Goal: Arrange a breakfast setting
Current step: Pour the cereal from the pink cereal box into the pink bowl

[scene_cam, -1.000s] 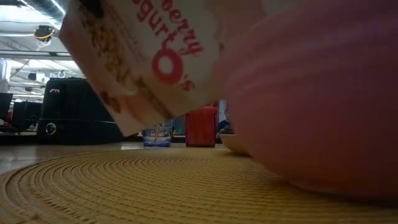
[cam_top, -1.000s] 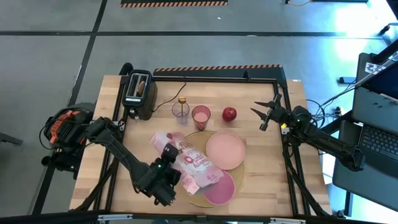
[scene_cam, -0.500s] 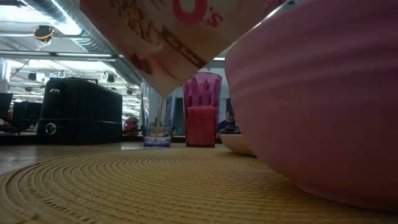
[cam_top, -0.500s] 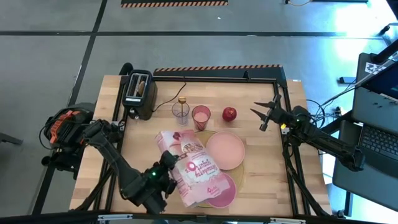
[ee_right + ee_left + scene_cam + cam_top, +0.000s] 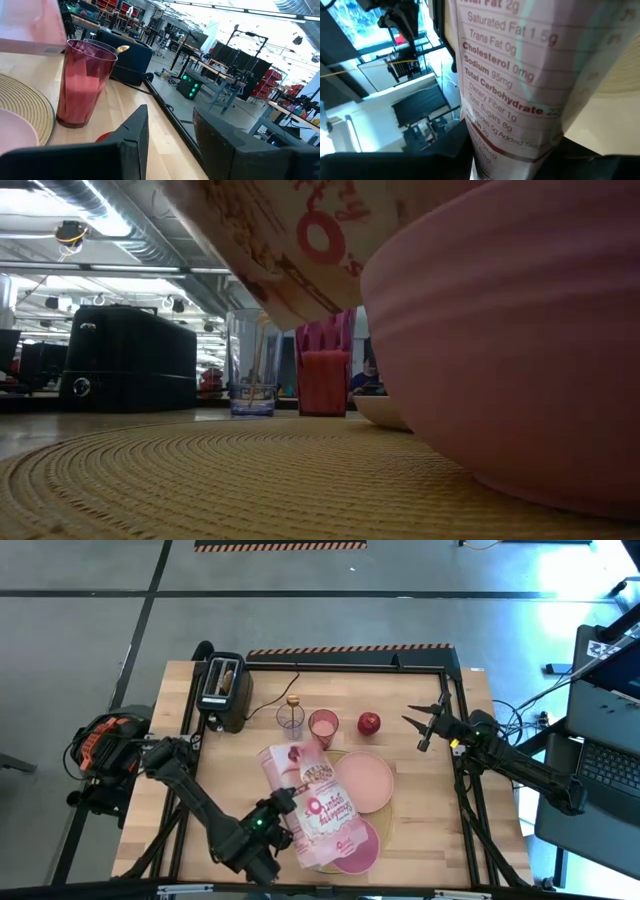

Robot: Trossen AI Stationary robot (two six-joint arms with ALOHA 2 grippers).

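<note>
While the cereal box (image 5: 312, 805) hangs tilted over the bowl (image 5: 355, 845) at the near edge of the placemat (image 5: 385, 832), we judge the step in hand to be pouring cereal. Our left gripper (image 5: 272, 825) is clamped on the box at its near left end, fingers closed only as far as the carton allows, and the box's far end reaches toward the tumbler (image 5: 322, 727). The plate (image 5: 364, 781) lies on the mat just beyond the bowl, the apple (image 5: 369, 723) sits on bare table farther back, and the spoon (image 5: 293, 702) stands in a clear glass (image 5: 290, 720) beside the toaster (image 5: 222, 688), where a toast slice (image 5: 229, 675) shows in a slot. Our right gripper (image 5: 422, 720) waits at the far right with fingers apart, empty. Next, we reckon, the box must be righted and set down clear of the mat without clipping the bowl's rim or the tumbler.
</note>
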